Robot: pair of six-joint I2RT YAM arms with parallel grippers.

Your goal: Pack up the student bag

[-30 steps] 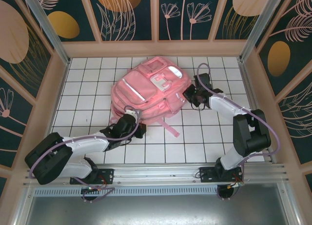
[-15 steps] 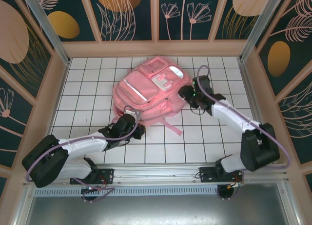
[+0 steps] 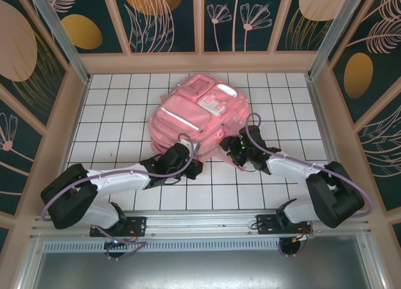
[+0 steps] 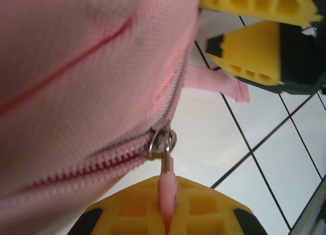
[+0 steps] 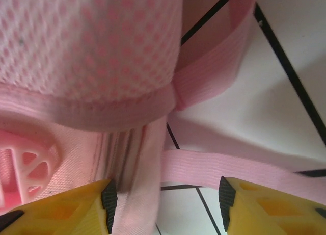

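Pink bag (image 3: 197,116) lies toward the far middle of the table (image 3: 113,113), nudged slightly rightward. At its near edge the left gripper (image 4: 168,217) stays pinched on the zip pull (image 4: 167,181). The right gripper (image 5: 165,204) has swung from the bag's right flank to that same edge (jaws now parted, a strap (image 5: 234,168) loose between them), probably to steady the bag while the zip is drawn.
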